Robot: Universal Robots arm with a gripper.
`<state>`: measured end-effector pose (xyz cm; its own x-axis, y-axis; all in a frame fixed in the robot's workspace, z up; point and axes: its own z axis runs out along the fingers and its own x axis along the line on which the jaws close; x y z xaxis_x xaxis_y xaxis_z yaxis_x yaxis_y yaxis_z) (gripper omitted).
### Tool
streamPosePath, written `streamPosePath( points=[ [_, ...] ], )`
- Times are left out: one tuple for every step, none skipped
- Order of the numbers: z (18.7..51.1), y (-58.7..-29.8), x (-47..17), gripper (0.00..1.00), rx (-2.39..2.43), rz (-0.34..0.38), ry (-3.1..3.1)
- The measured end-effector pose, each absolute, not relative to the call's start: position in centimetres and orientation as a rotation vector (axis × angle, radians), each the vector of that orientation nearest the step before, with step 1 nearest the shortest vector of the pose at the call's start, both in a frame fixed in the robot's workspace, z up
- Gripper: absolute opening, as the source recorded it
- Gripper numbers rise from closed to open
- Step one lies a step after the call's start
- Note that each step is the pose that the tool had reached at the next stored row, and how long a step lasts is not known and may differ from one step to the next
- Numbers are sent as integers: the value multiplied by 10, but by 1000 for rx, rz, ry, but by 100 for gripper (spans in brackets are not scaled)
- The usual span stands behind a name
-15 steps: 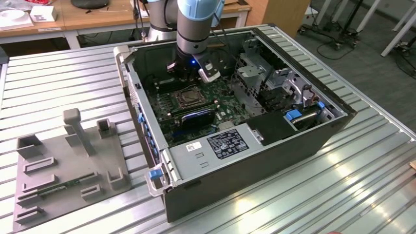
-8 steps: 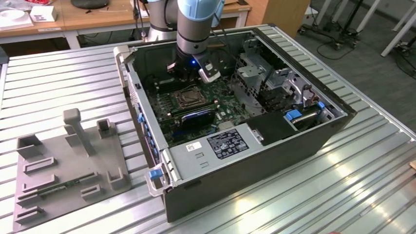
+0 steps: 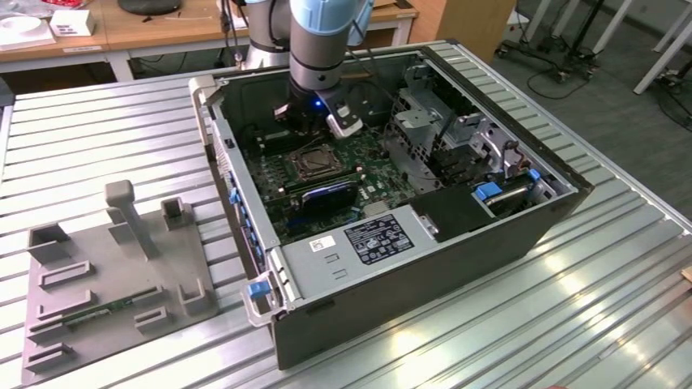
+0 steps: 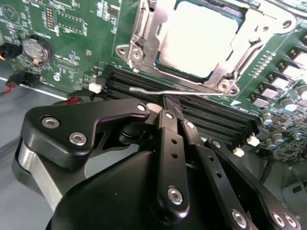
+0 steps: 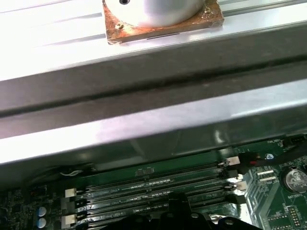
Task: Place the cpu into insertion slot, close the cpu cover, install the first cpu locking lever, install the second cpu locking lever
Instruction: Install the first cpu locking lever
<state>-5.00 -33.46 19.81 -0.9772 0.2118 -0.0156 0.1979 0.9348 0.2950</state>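
**Gripper** [image 4: 171,101]: black two-finger unit on the arm, lowered inside the open computer case [image 3: 454,267]. The fingers are drawn together with almost no gap. The tips are at a thin locking lever [image 4: 148,90]; they do not pinch the rod.

**Locking lever:** bare metal wire slanting away from the near edge of the socket, its free end out over the memory slots [image 4: 211,117].

**The cpu** [image 4: 201,38]: pale metal face, seated flat in the insertion slot [image 3: 314,163].

**The cpu cover** [image 4: 141,43]: silver frame lowered over the chip, whose face shows through the window.

**Circuit board** [image 4: 76,28]: green. It carries a coin battery [image 4: 36,48] well apart from the socket.

**Memory slots, first wrist view** [image 5: 153,191]: long parallel rows with white end clips, below the grey case wall.

**Table** [image 3: 97,146]: ribbed metal bearing the case. A grey fixture plate [image 3: 108,275] lies on it at the exterior view's left.
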Motion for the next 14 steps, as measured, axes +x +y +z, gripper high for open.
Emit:
streamPosePath(
  points=[
    [198,-335,-51,10,322,456,3043],
    [198,-334,-51,10,322,456,3043],
    [198,-334,-52,10,322,456,3043],
    [199,-334,-52,10,322,456,3043],
    [199,-334,-53,10,322,457,3043],
    [200,-334,-53,10,322,457,3043],
    [200,-334,-54,10,322,457,3043],
    [201,-334,-54,10,322,458,3043],
    [201,-334,-54,10,322,459,3043],
    [202,-333,-55,10,322,460,3043],
    [202,-333,-55,10,322,461,3043],
    [202,-332,-56,10,322,465,3042],
    [202,-332,-57,10,323,472,3041],
    [202,-331,-57,10,323,482,3041]
  ],
)
